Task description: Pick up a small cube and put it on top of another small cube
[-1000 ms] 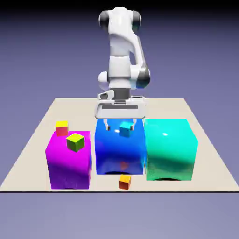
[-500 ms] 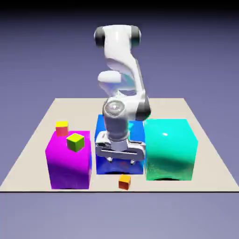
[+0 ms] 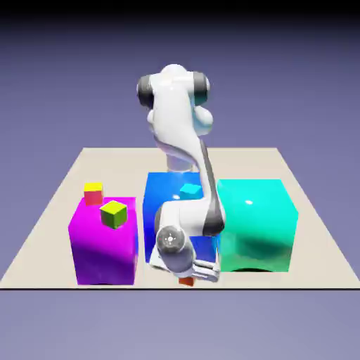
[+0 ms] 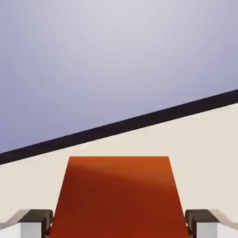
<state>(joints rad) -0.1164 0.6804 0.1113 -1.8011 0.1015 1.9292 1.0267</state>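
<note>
The small cube, orange on top with red sides, lies on the table just in front of the big blue block; the hand covers most of it. My gripper is lowered over it. In the hand view the small cube fills the space between the two grey fingertips, which press against its sides, so the gripper is shut on it. The other small cube, light blue, rests on top of the blue block, behind the arm.
A magenta block with a yellow-green cube on it stands at the exterior view's left. A yellow-topped cube lies on the block too. A teal block stands at the right. The table's front edge is close to the hand.
The arm swung from above the blue block down to the table's front. The gripper, open before, has come down over the orange cube and shut on it.
</note>
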